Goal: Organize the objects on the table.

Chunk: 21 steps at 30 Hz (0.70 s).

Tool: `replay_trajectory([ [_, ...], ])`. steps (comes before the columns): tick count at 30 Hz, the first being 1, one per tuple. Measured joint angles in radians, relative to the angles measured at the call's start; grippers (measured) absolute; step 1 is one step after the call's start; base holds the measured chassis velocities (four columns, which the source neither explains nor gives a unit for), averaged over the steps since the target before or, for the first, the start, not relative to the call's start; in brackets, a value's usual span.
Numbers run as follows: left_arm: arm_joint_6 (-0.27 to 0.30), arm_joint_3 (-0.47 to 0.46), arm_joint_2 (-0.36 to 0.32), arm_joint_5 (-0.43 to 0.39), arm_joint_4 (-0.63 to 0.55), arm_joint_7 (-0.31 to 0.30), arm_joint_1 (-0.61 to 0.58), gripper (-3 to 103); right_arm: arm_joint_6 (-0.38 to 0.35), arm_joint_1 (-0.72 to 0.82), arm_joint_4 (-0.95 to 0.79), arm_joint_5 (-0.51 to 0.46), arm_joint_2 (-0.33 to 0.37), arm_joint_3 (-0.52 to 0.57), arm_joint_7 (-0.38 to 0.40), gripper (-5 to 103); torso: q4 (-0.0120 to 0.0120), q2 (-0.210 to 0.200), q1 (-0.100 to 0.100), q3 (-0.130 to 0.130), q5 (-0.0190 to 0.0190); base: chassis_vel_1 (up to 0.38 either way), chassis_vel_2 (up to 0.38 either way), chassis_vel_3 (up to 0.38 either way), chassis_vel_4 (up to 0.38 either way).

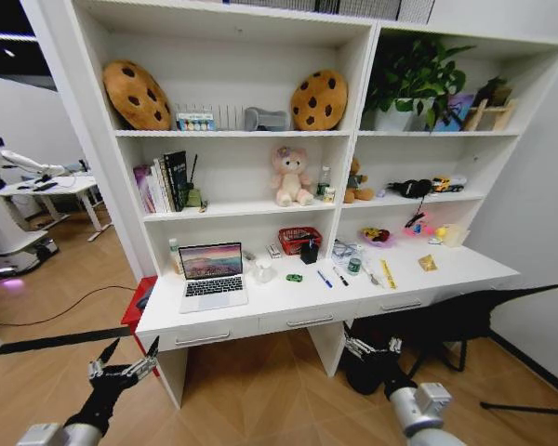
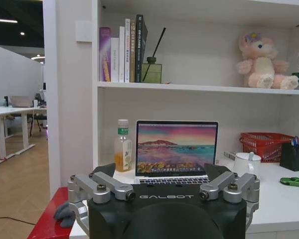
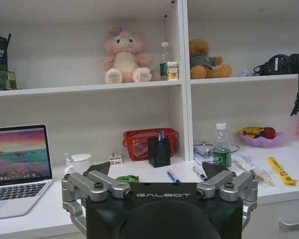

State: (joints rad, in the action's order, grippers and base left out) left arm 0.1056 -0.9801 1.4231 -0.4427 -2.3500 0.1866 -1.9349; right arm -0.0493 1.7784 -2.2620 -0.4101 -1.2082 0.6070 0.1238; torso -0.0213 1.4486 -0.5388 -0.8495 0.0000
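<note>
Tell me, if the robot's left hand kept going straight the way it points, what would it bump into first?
Probably the laptop. The open left hand points at its screen, with the keyboard right past the fingers. The desk edge sits well below that line, so it should clear that; depth is hard to judge.

Smooth white table (image 1: 288, 299), probably laminate

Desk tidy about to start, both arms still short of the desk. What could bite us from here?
1. The blue pen and black pen lie flat and close together; picking one may nudge the other.
2. The green toy car sits right beside the white mug, a likely bump.
3. The open laptop stands just ahead of the left tool, open; the right tool is held level above desk height.
</note>
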Motion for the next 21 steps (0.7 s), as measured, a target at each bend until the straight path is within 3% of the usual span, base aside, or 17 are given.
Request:
replay_trajectory([
  [10,-0.004,0.002,0.011,0.007,0.005,0.000,-0.001,97,0.012,-0.001,0.008,0.026,-0.013,-0.008,-0.008,100,-0.0002,0.000,-0.001,0.000,0.0001,-0.187,0.170,0.184,-0.195],
  [21,-0.012,0.002,0.020,0.015,0.016,0.002,-0.002,97,0.044,0.007,0.011,0.072,-0.024,-0.021,-0.040,100,0.0003,0.000,-0.001,0.000,0.0004,-0.266,0.287,0.297,-0.303],
])
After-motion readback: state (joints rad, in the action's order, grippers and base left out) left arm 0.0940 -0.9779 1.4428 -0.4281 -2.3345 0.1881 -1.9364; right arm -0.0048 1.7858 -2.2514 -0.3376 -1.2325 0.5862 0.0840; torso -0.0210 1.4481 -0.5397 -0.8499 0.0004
